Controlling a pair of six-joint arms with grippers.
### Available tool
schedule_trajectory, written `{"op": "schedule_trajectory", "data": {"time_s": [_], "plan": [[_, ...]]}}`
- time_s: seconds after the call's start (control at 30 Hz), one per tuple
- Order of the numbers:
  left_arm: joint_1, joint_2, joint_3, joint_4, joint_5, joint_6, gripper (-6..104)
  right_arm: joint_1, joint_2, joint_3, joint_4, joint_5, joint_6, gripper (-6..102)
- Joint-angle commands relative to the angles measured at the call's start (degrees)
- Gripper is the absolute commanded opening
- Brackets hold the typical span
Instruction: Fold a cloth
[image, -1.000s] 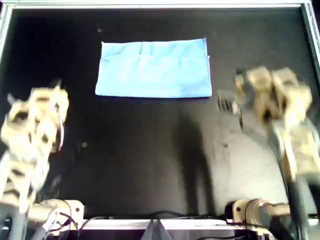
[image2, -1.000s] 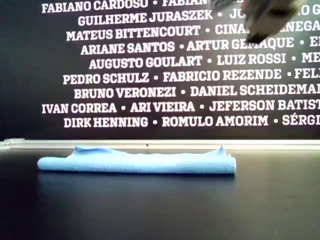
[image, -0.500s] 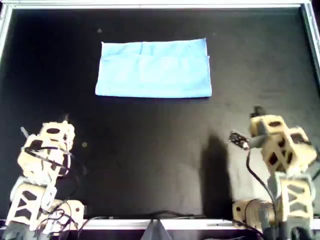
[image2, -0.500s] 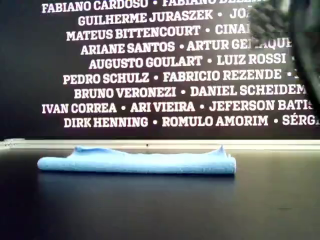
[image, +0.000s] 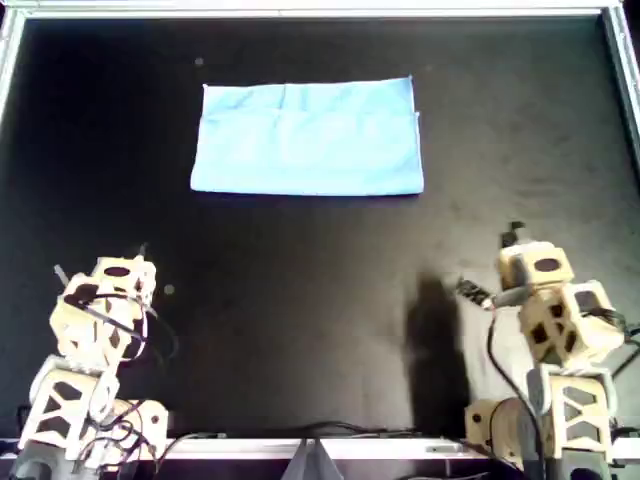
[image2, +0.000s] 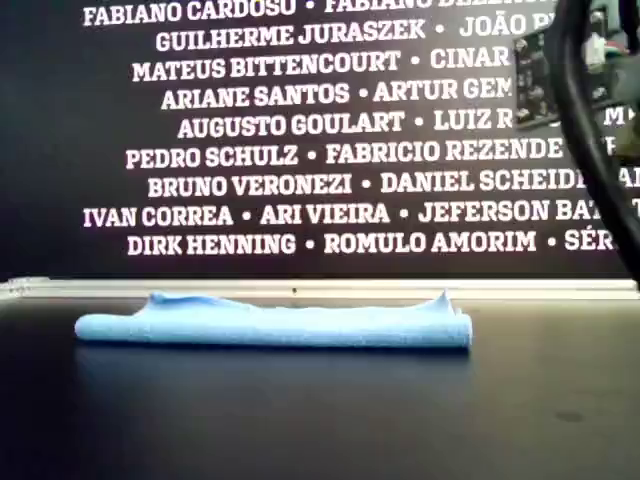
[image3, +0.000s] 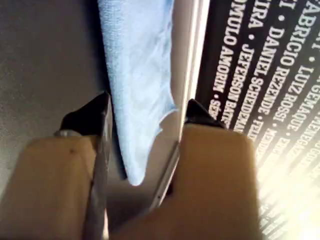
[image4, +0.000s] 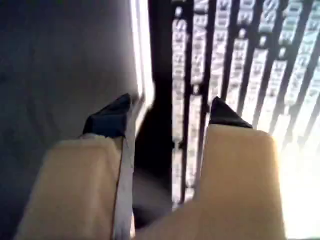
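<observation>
The light-blue cloth (image: 307, 137) lies folded into a flat rectangle on the far half of the black table. It shows as a low strip in the exterior view (image2: 275, 325). My first gripper (image3: 147, 107) is open and empty and looks from a distance at one end of the cloth (image3: 140, 75). Its arm (image: 548, 300) stands at the near edge on the overhead view's left. My second gripper (image4: 171, 105) is open and empty and faces the table's far rail and the wall, with no cloth in sight. Its arm (image: 100, 310) stands at the near right.
A metal rail (image: 320, 10) frames the black table (image: 300, 300). A dark wall with white printed names (image2: 300, 150) rises behind the far rail. A black cable and part of an arm (image2: 585, 130) hang at the exterior view's upper right.
Both arms have drawn back from beside the cloth toward the table's near edge and folded up. The cloth has not moved.
</observation>
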Motion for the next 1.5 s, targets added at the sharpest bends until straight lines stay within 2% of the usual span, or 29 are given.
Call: {"op": "schedule_trajectory", "data": {"time_s": [0.0,0.1,0.2,0.43,0.5,0.6,0.77,0.9,1.1,1.23,1.47], "plan": [[0.4,0.9,-2.1,-0.6,0.3,-0.4,52,3.9,-0.6,0.3,-2.5,-0.2,-0.09,62],[0.4,-1.1,-2.6,-0.6,0.2,-0.4,52,7.6,-4.8,-0.4,-3.4,0.5,-0.09,61],[0.4,-10.0,-6.9,-0.6,0.2,-0.4,52,8.3,-13.4,-4.6,-3.4,0.6,-0.09,62],[0.4,-49.9,-33.1,-0.8,0.2,-0.4,55,8.6,-48.3,-28.5,-3.4,-0.4,0.70,63],[0.3,-58.8,-39.6,-0.9,0.3,-0.5,61,8.6,-59.4,-36.1,-3.4,-0.5,0.79,63],[0.3,-68.8,-46.4,-0.9,0.3,-0.6,77,8.8,-72.8,-46.0,-3.5,-0.6,0.79,63],[0.3,-79.4,-54.1,-1.0,0.3,-0.5,101,14.1,-86.9,-58.4,-3.5,-0.5,0.88,63],[0.3,-87.7,-60.8,-1.0,0.3,-0.4,100,17.5,-95.4,-67.5,-3.5,-0.1,0.88,63],[0.3,-96.2,-69.3,-1.0,0.3,-0.4,100,17.1,-104.3,-79.1,-3.4,0.5,0.53,65],[0.3,-99.6,-73.3,-1.0,0.3,-0.4,99,17.2,-106.3,-82.0,-2.6,0.5,-0.18,71],[0.3,-106.0,-80.5,-0.9,0.3,-0.4,99,16.7,-108.4,-83.5,-2.4,0.7,-0.18,71]]}}
